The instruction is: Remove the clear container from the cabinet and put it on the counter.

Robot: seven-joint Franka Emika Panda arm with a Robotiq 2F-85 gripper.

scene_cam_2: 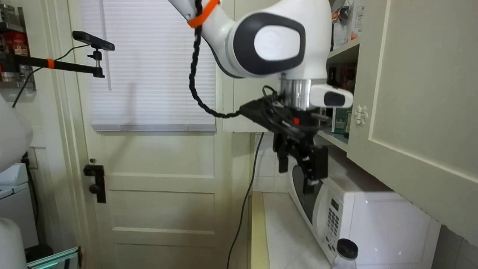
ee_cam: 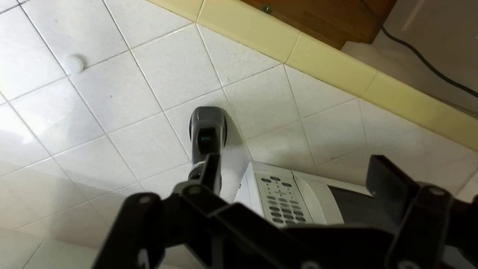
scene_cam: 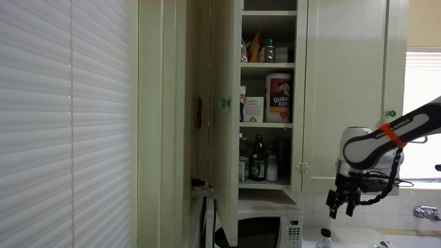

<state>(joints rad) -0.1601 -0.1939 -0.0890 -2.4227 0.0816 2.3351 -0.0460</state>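
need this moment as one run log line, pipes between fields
gripper: open, empty | black-lidded clear container: outside cabinet, near microwave | cabinet door: open | status: likely placed on counter

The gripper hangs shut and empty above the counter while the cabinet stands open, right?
Not shut: the wrist view shows the gripper with its jaws wide apart. It does hang empty above the counter, and the cabinet is open in an exterior view.

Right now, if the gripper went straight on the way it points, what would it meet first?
Pointing down, the gripper would probably meet the counter first, in front of the microwave. Depth is unclear, so the black-capped bottle might come first.
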